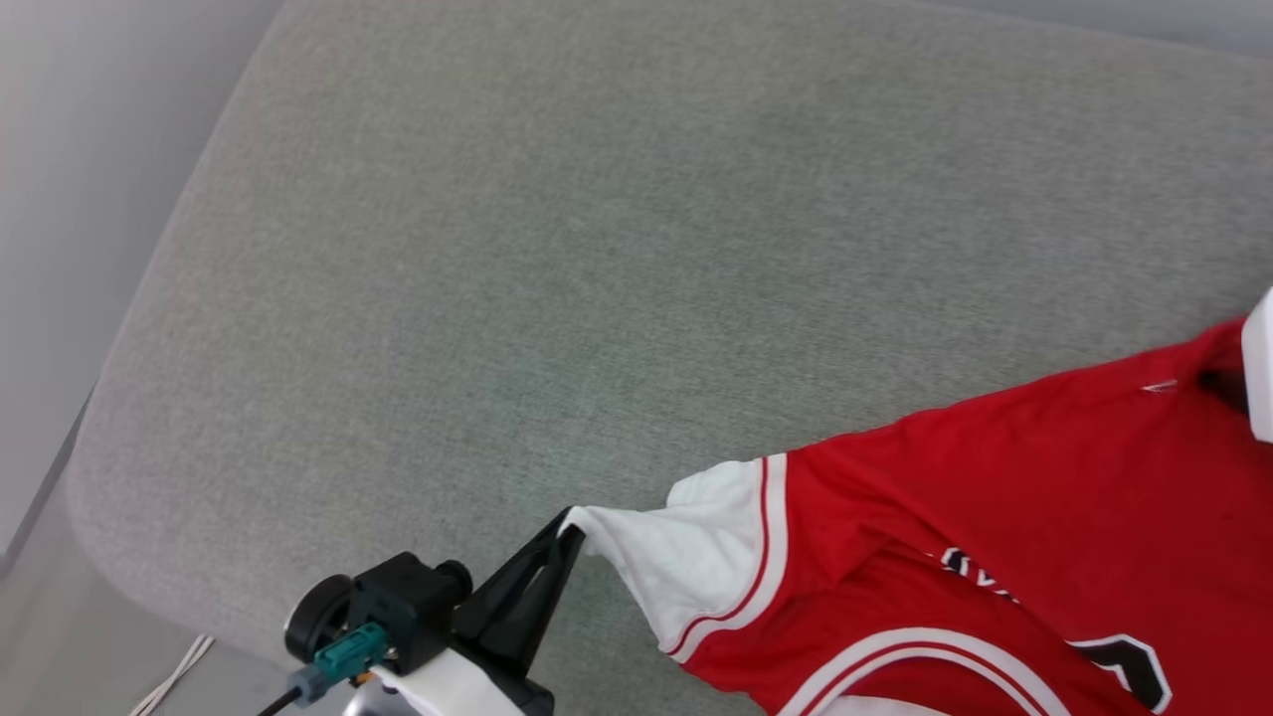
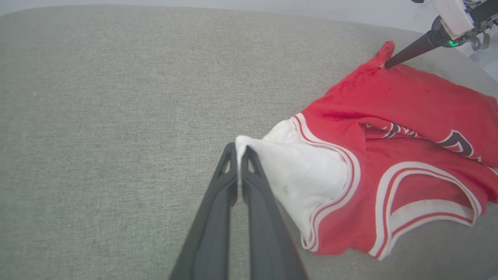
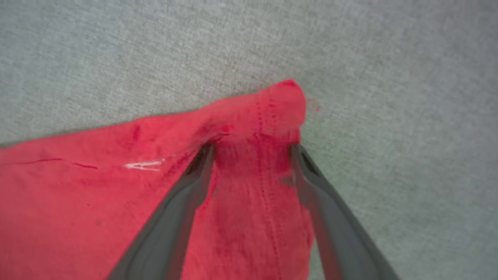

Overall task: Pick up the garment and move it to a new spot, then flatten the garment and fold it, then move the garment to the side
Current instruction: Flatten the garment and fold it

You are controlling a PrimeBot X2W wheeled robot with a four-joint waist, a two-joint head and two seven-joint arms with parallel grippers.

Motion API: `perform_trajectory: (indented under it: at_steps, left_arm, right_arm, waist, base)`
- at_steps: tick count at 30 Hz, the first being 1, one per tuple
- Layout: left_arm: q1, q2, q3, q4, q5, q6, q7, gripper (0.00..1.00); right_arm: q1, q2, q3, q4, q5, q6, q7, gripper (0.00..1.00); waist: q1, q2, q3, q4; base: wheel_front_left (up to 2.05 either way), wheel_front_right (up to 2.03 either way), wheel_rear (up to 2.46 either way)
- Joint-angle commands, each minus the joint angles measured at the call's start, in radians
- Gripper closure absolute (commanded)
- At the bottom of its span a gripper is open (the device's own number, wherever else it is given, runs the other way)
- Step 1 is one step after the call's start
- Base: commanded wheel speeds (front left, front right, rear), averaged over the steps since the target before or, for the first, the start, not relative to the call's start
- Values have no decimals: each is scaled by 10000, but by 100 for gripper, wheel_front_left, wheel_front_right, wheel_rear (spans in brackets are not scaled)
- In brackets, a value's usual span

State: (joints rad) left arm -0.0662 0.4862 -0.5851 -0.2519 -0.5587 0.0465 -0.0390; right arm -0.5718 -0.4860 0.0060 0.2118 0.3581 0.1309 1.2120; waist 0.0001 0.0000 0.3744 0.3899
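Right, head view first. The garment (image 1: 995, 517) lay at the lower right of the grey padded surface (image 1: 557, 249), red body spread out, one white sleeve drawn to a point toward me. My left gripper (image 1: 569, 527) sat at that point, fingers together and clamped on the sleeve's tip. A white cable (image 1: 174, 676) lay on the floor past the pad's near corner.

Left wrist view. The left gripper (image 2: 239, 149) had both fingers pressed against each other, a fold of white sleeve cloth nipped between the tips. The garment (image 2: 408, 116) ran off to the right, striped trim and dark lettering facing up, resting on the grey padded surface (image 2: 116, 116). At the upper right I noted the right gripper (image 2: 385, 65), its tip at the far red corner.

Right wrist view. The right gripper (image 3: 251, 149) stood with fingers well apart, one on either side of a raised red hem corner of the garment (image 3: 97, 202). Cloth filled the gap but was not squeezed. The grey padded surface (image 3: 389, 77) lay beyond.
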Motion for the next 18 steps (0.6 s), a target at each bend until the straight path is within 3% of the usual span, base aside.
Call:
perform_trajectory:
  at_steps: [1, 12, 13, 14, 15, 18]
  left_arm:
    - [-195, -165, -73, 52, -16, -63, -83, 100]
    - [-466, -410, -230, 379, -59, -175, -269, 100]
    - [-477, -412, -233, 400, -65, -185, -270, 100]
    - [-472, -416, -228, 425, -63, -187, -287, 100]
    - [-466, -425, -231, 448, -65, -184, -285, 100]
    - [-495, -422, -209, 537, -103, -201, -331, 100]
  right_arm:
    - [-138, -69, 26, 261, -129, -4, -99, 0]
    - [595, -170, 477, 1839, -308, -10, -275, 0]
    - [723, -229, 591, 1887, -266, -10, -205, 31]
    - [838, -286, 701, 1894, -207, -8, -159, 78]
    - [933, -346, 827, 1866, -148, -7, -157, 100]
    - [974, -504, 918, 1851, -25, -7, -396, 100]
  waist:
    - [-1, 0, 326, 372]
    - [-1, 0, 568, 718]
    - [-1, 0, 573, 720]
    - [-1, 0, 573, 719]
    - [-1, 0, 568, 714]
    - [-1, 0, 465, 665]
  base:
    - [0, 0, 0]
    - [0, 0, 0]
    - [0, 0, 0]
    - [0, 0, 0]
    - [0, 0, 0]
    - [0, 0, 0]
